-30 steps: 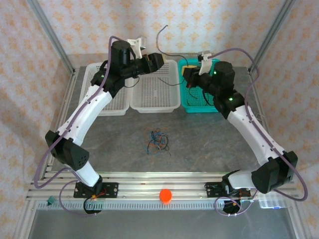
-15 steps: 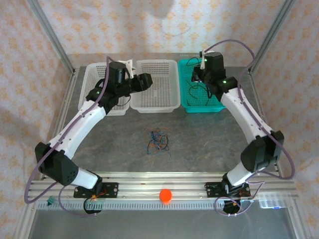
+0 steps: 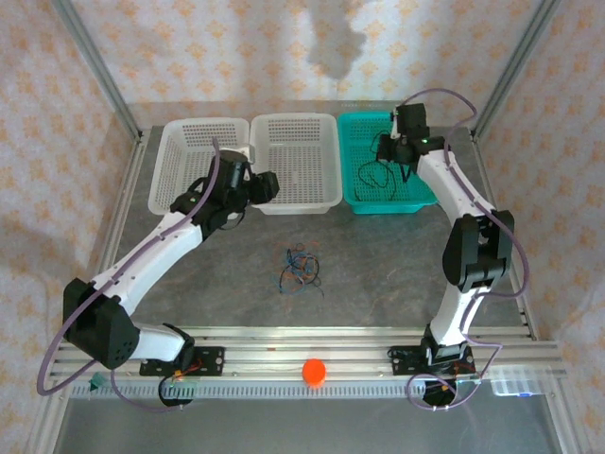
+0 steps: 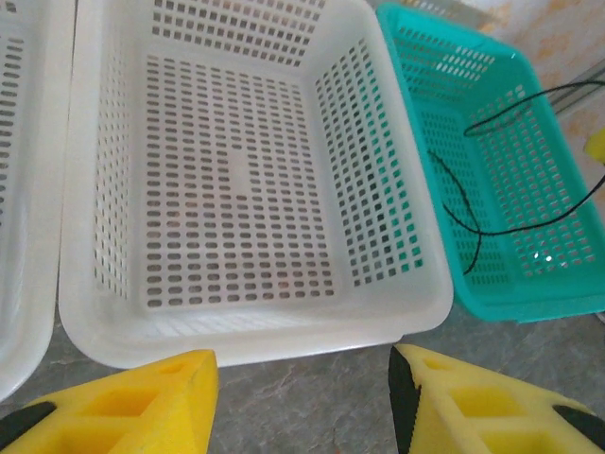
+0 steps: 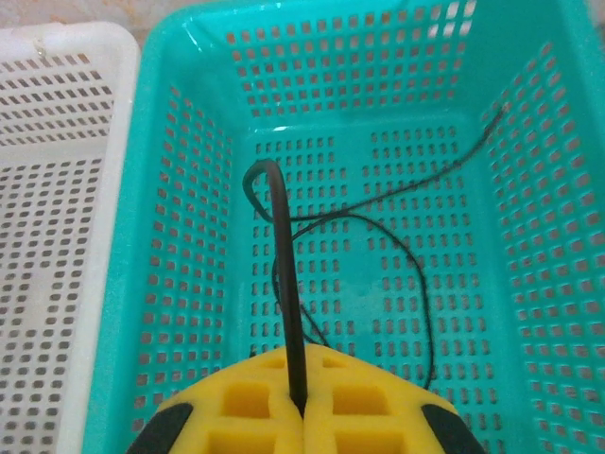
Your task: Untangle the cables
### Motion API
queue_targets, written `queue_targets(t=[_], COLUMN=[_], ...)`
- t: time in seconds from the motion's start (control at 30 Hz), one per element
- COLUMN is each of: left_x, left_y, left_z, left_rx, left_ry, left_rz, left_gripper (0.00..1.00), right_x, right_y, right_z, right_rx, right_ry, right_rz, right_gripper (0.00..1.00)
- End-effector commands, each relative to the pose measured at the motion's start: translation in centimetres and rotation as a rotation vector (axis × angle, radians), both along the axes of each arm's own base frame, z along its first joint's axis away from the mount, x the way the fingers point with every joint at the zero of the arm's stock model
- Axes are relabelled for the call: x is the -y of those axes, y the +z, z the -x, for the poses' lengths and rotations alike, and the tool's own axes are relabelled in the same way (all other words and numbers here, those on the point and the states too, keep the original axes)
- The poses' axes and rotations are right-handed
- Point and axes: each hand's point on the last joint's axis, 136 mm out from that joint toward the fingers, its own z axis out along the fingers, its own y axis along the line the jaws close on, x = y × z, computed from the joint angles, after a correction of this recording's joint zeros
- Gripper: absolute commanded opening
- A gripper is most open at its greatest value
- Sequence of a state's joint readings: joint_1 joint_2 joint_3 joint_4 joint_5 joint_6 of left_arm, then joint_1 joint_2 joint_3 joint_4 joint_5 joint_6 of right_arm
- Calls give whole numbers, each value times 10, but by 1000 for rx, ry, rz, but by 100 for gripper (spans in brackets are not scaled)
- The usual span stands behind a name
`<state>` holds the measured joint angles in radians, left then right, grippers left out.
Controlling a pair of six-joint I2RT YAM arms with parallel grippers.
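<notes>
A small tangle of black, red and blue cables (image 3: 300, 270) lies on the grey table in the middle. My right gripper (image 3: 393, 151) (image 5: 302, 411) hangs over the teal basket (image 3: 388, 206) (image 5: 189, 236), shut on one black cable (image 5: 284, 274). That black cable (image 4: 473, 232) loops down onto the basket floor. My left gripper (image 3: 267, 186) (image 4: 302, 378) is open, well above the table just in front of the middle white basket (image 3: 293, 203) (image 4: 255, 331), with bare table between its yellow fingers (image 4: 142, 397).
A second white basket (image 3: 189, 128) stands at the back left, beside the middle one. An orange ball (image 3: 314, 371) rests on the aluminium rail at the near edge. Purple arm cords (image 3: 444, 93) arc above the right arm.
Both arms have come down from a raised pose. The left gripper dropped to the front of the middle basket. The right gripper came down over the teal basket with the black cable.
</notes>
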<state>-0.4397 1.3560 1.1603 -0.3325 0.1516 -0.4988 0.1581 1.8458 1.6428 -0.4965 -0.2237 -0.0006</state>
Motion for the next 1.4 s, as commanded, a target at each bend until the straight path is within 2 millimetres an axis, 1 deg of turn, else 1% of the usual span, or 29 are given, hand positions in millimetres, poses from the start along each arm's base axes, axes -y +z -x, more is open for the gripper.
queue_targets(t=[0.0, 0.1, 0.2, 0.3, 0.33, 0.37, 0.5, 0.53, 0.57, 0.6, 0.73, 0.77, 0.83, 0.93, 1.0, 1.07, 1.13, 1.23, 1.37], left_x=[2, 13, 21, 24, 24, 24, 23, 23, 23, 23, 21, 21, 23, 27, 31, 35, 36, 33, 23], left_y=[-1, -13, -29, -42, -44, -45, -46, -46, -46, -44, -41, -39, -33, -19, -10, -5, -7, -16, -34], left_z=[8, 16, 24, 31, 31, 32, 31, 30, 29, 28, 24, 23, 19, 9, 4, 3, 5, 17, 42], left_rx=[21, 5, -24, -47, -49, -48, -44, -44, -45, -44, -33, -29, -19, -7, 6, 12, 1, -34, -74], left_ry=[3, -16, -29, -37, -35, -34, -28, -29, -30, -28, -19, -20, -25, -34, -44, -58, -74, -88, -98], left_rz=[-31, -44, -42, -28, -23, -19, -21, -26, -34, -42, -66, -67, -71, -93, -93, -89, -89, -93, -81], left_gripper=[52, 52, 52, 52, 52, 52, 52, 52, 52, 52, 52, 52, 51, 51, 51, 51, 50, 51, 51], right_x=[-17, -12, -3, 3, 7, 10, 20, 20, 20, 20, 23, 23, 20, 8, 0, -11, -27, -60, -94], right_y=[0, -15, -38, -54, -53, -53, -42, -38, -34, -30, -1, 6, 18, 34, 46, 56, 60, 54, 32], right_z=[-2, -1, -1, 2, 3, 3, 6, 6, 7, 8, 13, 15, 19, 30, 41, 52, 66, 91, 128], right_rx=[-6, -27, -80, -117, -115, -111, -82, -71, -58, -45, 33, 53, 81, 127, 158, 183, 186, 157, 68], right_ry=[70, 50, 7, -14, -26, -37, -72, -73, -71, -70, -83, -85, -76, -37, -13, 14, 63, 184, 297], right_rz=[-157, -187, -153, -117, -103, -91, -52, -51, -51, -53, -42, -34, -18, -7, -12, -26, -59, -142, -140], right_gripper=[0, 0, 1, 14, 19, 23, 40, 46, 58, 65, 85, 92, 99, 100, 100, 100, 98, 98, 95])
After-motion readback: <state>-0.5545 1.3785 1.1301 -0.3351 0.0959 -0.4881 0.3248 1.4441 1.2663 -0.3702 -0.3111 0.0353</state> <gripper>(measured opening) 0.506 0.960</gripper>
